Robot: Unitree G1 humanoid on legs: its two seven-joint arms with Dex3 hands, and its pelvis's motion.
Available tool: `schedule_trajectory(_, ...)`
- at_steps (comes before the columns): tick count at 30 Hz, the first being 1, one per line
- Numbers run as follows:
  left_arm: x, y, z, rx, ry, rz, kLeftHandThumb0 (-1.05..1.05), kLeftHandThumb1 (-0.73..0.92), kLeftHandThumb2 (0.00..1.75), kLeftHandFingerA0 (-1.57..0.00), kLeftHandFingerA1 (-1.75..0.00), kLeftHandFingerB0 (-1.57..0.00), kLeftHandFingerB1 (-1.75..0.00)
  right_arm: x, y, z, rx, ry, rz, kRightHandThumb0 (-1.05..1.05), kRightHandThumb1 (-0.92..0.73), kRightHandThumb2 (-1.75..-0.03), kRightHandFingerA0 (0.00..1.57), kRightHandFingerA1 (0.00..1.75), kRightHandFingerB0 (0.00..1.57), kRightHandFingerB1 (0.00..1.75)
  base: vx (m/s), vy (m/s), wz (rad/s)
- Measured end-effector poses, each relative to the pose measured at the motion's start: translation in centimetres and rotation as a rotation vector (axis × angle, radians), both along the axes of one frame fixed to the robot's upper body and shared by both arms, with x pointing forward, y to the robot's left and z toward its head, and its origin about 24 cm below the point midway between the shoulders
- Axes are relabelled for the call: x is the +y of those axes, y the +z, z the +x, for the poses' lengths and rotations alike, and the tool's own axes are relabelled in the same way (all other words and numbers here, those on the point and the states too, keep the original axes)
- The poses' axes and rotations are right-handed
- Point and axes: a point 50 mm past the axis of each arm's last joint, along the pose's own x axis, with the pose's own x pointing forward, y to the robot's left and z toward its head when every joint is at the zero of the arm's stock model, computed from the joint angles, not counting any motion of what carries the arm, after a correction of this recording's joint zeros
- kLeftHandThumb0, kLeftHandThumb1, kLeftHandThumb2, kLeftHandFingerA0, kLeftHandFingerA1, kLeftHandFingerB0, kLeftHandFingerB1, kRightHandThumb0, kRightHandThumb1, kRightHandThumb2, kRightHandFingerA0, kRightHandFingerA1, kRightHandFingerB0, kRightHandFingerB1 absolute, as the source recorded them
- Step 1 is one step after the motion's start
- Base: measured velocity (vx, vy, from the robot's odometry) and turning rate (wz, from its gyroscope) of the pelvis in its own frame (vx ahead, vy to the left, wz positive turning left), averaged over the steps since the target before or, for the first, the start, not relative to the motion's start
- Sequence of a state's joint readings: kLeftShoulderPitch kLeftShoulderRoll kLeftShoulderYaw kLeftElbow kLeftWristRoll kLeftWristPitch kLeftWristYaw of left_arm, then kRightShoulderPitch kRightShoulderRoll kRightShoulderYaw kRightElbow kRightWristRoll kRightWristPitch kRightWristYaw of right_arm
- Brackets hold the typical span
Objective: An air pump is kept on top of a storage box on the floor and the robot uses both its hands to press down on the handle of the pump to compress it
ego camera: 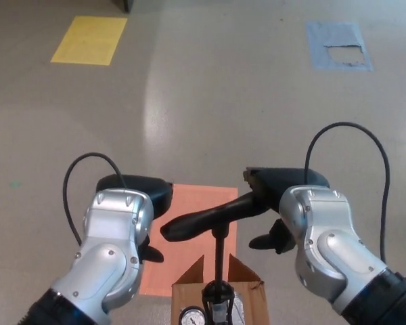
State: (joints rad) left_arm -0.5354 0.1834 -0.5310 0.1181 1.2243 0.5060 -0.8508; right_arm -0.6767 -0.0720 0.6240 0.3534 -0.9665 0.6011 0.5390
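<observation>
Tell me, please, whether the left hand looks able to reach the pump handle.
Probably yes: the left hand sits beside the left end of the pump handle, with nothing between them.

We can read no text, brand or number anywhere; the one thing that carries markings is the pressure gauge (191, 317) at the foot of the air pump (199, 218) — its dial is too small and cut off at the lower edge, so we make out no figures on it.
</observation>
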Motion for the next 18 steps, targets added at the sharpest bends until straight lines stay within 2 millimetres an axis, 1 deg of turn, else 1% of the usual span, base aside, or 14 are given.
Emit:
schedule_trajectory(6,0.8,-1.9,0.5,0.055,0.04,0.042,-0.33,0.39,0.92,-0.02,-0.49,0.0,-0.5,0.1,-1.5,0.1,0.044,-0.019,-0.014,-0.52,-0.34,-0.74,0.0,0.29,0.0,0.24,0.0,0.0,0.0)
schedule_trajectory(7,0.9,-2.2,0.6,0.064,0.05,0.038,-0.55,0.54,0.56,-0.23,-0.4,-0.02,-0.26,0.1,-2.0,0.1,0.054,-0.023,-0.02,-0.49,-0.49,-0.55,0.02,0.28,0.01,0.25,0.0,0.0,0.0)
schedule_trajectory(8,1.0,-2.4,0.7,0.067,0.055,0.032,-0.35,0.37,0.93,-0.03,-0.49,0.0,-0.5,0.1,-2.2,0.1,0.06,-0.026,-0.024,-0.48,-0.47,-0.57,0.03,0.26,0.02,0.21,0.0,0.0,0.0)
schedule_trajectory(9,1.2,-2.6,0.7,0.07,0.064,0.029,-0.35,0.37,0.93,-0.03,-0.49,0.0,-0.5,0.1,-2.7,0.1,0.069,-0.031,-0.033,-0.48,-0.47,-0.57,0.03,0.26,0.02,0.21,0.0,0.0,0.0)
schedule_trajectory(10,1.3,-2.8,0.8,0.071,0.07,0.029,-0.34,0.35,0.91,-0.02,-0.49,0.0,-0.5,0.1,-3.1,0.1,0.078,-0.035,-0.039,-0.55,-0.41,-0.7,0.04,0.27,0.0,0.19,0.0,0.0,0.0)
schedule_trajectory(11,1.3,-2.9,0.8,0.072,0.071,0.029,-0.34,0.35,0.91,-0.02,-0.49,0.0,-0.5,0.1,-3.3,0.1,0.082,-0.037,-0.043,-0.55,-0.41,-0.7,0.04,0.27,0.0,0.19,0.0,0.0,0.0)
schedule_trajectory(12,1.4,-3.0,0.8,0.072,0.074,0.028,-0.35,0.34,0.9,-0.02,-0.49,0.0,-0.5,0.1,-3.6,0.1,0.089,-0.04,-0.048,-0.54,-0.35,-0.76,0.0,0.29,0.0,0.24,0.0,0.0,0.0)
schedule_trajectory(13,1.5,-3.2,0.8,0.074,0.08,0.024,-0.35,0.35,0.91,-0.02,-0.49,0.0,-0.5,0.1,-4.2,0.1,0.101,-0.046,-0.058,-0.5,-0.49,-0.57,0.03,0.26,0.01,0.21,0.0,0.0,0.0)
schedule_trajectory(14,1.6,-3.3,0.8,0.076,0.083,0.022,-0.35,0.35,0.91,-0.02,-0.49,0.0,-0.5,0.0,-4.5,0.1,0.107,-0.049,-0.062,-0.5,-0.49,-0.57,0.03,0.26,0.01,0.21,0.0,0.0,0.0)
schedule_trajectory(15,1.7,-3.5,0.7,0.078,0.091,0.017,-0.54,0.54,0.56,-0.22,-0.41,-0.01,-0.26,0.0,-5.0,0.0,0.117,-0.054,-0.068,-0.56,-0.37,-0.78,0.0,0.33,0.0,0.27,0.0,0.0,0.0)
schedule_trajectory(16,1.8,-3.6,0.7,0.079,0.095,0.013,-0.57,0.39,0.75,-0.16,-0.5,0.0,-0.25,0.0,-5.3,0.0,0.123,-0.058,-0.07,-0.55,-0.4,-0.81,0.0,0.36,0.0,0.31,0.0,0.0,0.0)
schedule_trajectory(17,1.9,-3.6,0.7,0.079,0.1,0.007,-0.57,0.39,0.75,-0.16,-0.5,0.0,-0.25,0.0,-5.7,0.0,0.127,-0.06,-0.076,-0.55,-0.4,-0.81,0.0,0.36,0.0,0.31,0.0,0.0,0.0)
schedule_trajectory(18,2.0,-3.7,0.7,0.079,0.104,0.002,-0.52,0.52,0.58,-0.19,-0.42,-0.02,-0.22,0.0,-6.0,-0.1,0.13,-0.062,-0.081,-0.56,-0.41,-0.82,0.0,0.36,0.0,0.32,0.0,0.0,0.0)
